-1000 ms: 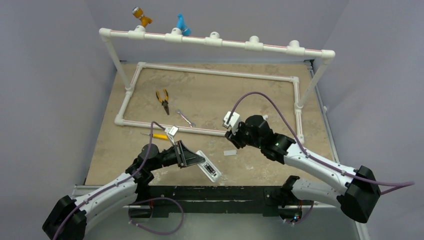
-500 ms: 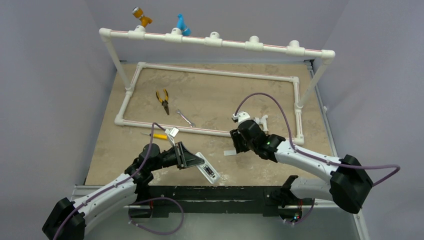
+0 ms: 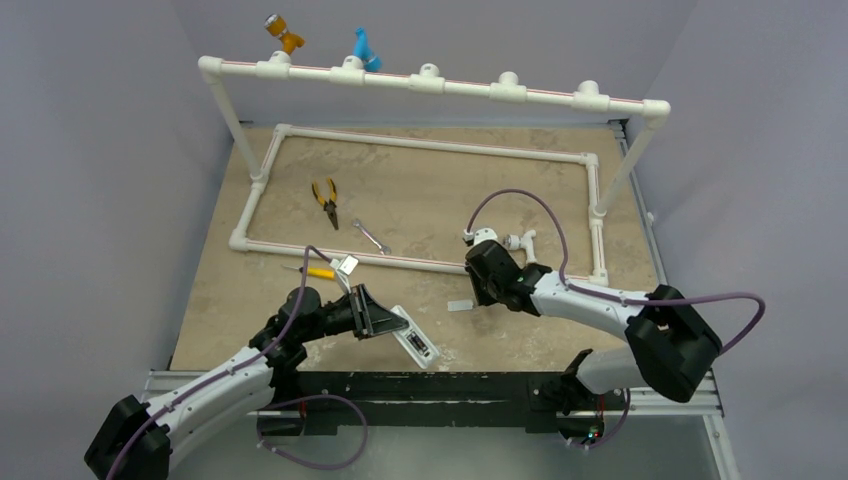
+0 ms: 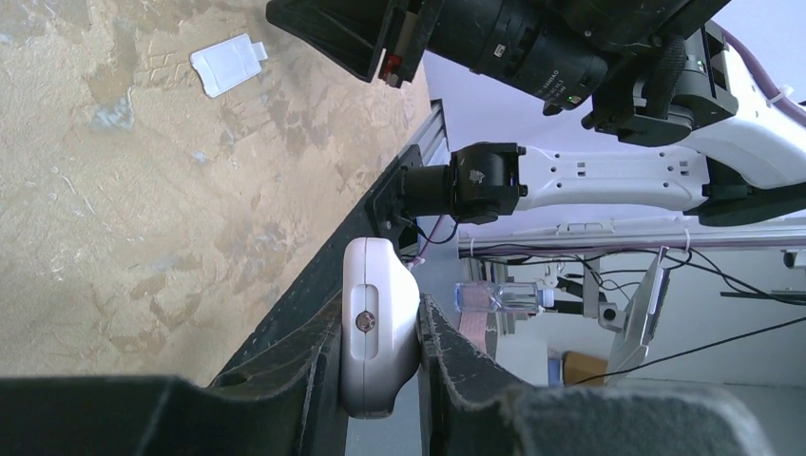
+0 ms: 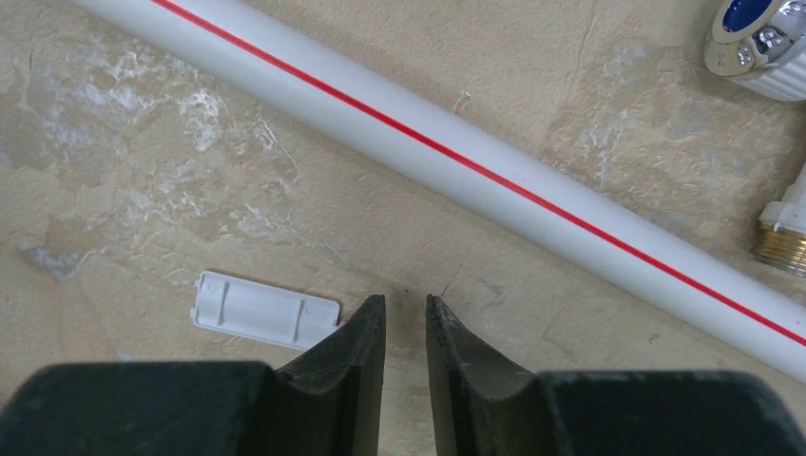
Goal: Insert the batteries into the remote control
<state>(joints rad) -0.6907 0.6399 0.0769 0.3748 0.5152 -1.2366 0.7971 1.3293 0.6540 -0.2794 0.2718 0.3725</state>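
The white remote control [image 3: 416,342] sticks out to the right of my left gripper [image 3: 388,320], just above the table's near edge. In the left wrist view my left gripper [image 4: 380,323] is shut on the remote control [image 4: 378,313], both pads pressed against its sides. Its back compartment looks dark from above. The batteries are hidden or out of view. My right gripper [image 3: 477,292] points down, low over the table. In the right wrist view my right gripper [image 5: 406,302] is open only by a narrow gap, with bare table between the tips. The flat white cover piece [image 5: 264,312] lies just left of them.
The cover piece [image 3: 459,305] also shows as a cover piece [image 4: 226,66] on the table. A white pipe frame [image 3: 340,255] with a red-lined pipe [image 5: 475,161] runs behind my right gripper. Pliers [image 3: 325,200], a wrench [image 3: 372,236], a yellow screwdriver [image 3: 318,271] and a chrome fitting [image 5: 760,43] lie nearby.
My right arm has swung down, bringing its gripper low beside the cover piece. My left arm and the remote have not moved.
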